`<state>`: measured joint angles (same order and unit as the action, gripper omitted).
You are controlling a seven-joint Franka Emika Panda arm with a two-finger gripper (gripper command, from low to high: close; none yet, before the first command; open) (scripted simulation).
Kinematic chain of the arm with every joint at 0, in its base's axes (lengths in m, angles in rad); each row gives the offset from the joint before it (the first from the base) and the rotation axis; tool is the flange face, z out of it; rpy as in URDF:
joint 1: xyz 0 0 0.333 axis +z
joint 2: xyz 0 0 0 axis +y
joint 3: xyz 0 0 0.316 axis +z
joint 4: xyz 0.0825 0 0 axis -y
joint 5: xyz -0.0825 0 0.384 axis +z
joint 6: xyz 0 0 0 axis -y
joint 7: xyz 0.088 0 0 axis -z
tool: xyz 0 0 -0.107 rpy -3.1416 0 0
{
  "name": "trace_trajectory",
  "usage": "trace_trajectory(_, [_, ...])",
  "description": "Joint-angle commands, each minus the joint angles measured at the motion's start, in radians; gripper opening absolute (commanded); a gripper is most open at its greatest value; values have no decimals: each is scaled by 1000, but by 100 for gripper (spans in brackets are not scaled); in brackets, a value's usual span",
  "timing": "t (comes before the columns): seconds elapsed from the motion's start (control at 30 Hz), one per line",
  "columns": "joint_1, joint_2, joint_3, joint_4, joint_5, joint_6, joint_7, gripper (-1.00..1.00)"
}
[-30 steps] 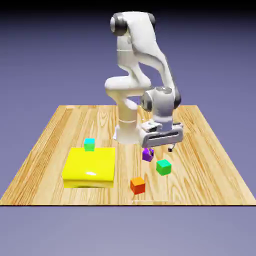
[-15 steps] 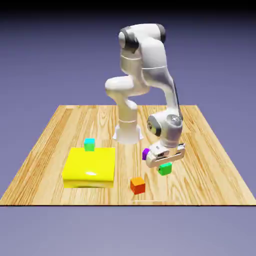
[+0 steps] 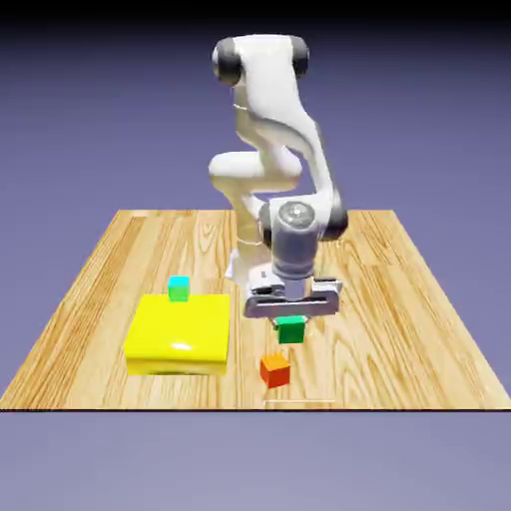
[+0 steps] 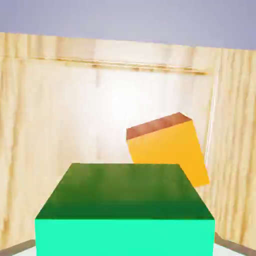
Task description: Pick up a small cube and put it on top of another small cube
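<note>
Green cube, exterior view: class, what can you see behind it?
Directly behind and above the green cube is the gripper. Anything hidden farther back, including any purple cube, cannot be seen.

Exterior view: the tabletop (image 3: pixel 399 339) is brightly lit, the backdrop darkening to black along the top edge; a small white highlight marks the yellow block (image 3: pixel 180 333). Hand view: white glare washes out the wood at upper centre, its grain softly blurred.

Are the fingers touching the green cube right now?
Touching. The hand view shows the green cube large between the fingers, its sides meeting them at left and right; the exterior view shows it right under the hand.
</note>
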<state>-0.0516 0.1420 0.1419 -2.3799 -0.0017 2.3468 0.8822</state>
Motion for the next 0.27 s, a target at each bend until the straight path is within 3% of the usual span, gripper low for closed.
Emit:
trace_trajectory(0.0, [4, 36, -4, -8, -10, 43, 7, -100])
trace_trajectory(0.13, [14, 149, -17, -31, -33, 178, 23, -100])
trace_trajectory(0.17, [14, 149, -17, -31, -33, 178, 23, 100])
trace_trajectory(0.23, [10, 112, -13, -23, -26, 135, 18, 100])
